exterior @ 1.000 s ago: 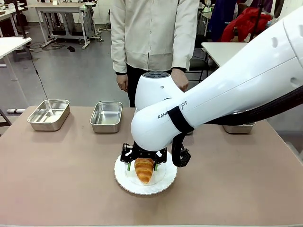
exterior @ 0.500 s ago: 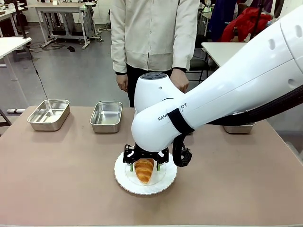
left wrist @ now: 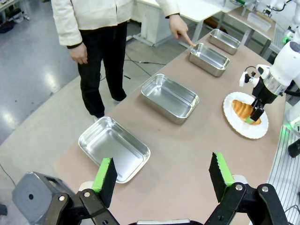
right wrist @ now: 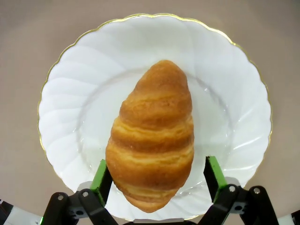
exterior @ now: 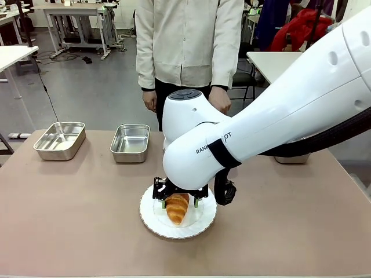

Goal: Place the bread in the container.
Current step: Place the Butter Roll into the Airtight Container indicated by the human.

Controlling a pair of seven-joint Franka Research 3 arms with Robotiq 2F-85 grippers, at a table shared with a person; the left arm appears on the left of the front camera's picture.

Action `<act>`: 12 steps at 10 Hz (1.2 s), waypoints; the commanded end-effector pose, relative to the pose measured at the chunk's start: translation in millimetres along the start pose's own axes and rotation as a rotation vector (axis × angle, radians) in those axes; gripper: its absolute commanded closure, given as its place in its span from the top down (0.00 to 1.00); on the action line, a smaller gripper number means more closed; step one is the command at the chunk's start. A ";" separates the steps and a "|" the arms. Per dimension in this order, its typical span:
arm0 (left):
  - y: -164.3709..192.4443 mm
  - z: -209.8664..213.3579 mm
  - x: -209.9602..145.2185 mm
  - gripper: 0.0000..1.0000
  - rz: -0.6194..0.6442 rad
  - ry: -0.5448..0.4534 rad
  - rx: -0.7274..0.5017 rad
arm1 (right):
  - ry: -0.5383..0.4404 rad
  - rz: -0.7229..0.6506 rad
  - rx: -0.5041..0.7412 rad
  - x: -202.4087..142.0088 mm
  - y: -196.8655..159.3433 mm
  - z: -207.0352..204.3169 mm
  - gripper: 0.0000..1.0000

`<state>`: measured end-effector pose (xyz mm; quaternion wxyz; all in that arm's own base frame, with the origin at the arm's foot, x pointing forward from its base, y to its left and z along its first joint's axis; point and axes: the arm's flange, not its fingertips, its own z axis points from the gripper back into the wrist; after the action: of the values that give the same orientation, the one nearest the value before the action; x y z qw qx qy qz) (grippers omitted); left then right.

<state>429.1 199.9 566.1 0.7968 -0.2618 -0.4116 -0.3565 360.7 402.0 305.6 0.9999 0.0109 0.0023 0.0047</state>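
my right arm reaches across the middle, wrist bent straight down over the white plate (exterior: 200, 223). right gripper (right wrist: 154, 176) is spread wide, green pads (right wrist: 100, 174) either side of the bread (right wrist: 152, 133), one pad just beside the crust, the other a little apart. the bread lies on the plate. left gripper (left wrist: 163, 176) hangs high, jaws apart, nothing between them. person's finger (left wrist: 186, 39) points at one container (left wrist: 209, 58), third along the row.

Arm lettering: dark letters on the white shell of the right arm (exterior: 243, 139), middle of the front view — partly cut by a black band.
Readable part: "RANK" before the band, "OT" after it — the rest is hidden.
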 end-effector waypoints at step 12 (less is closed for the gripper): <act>-1.3 1.4 0.1 1.00 -0.013 -0.015 -0.007 | -0.046 -0.018 0.018 -1.0 6.8 4.8 0.25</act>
<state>429.1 199.9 566.1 0.7968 -0.2618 -0.4116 -0.3565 359.9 409.8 313.2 0.9996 0.0209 -0.0204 -0.0043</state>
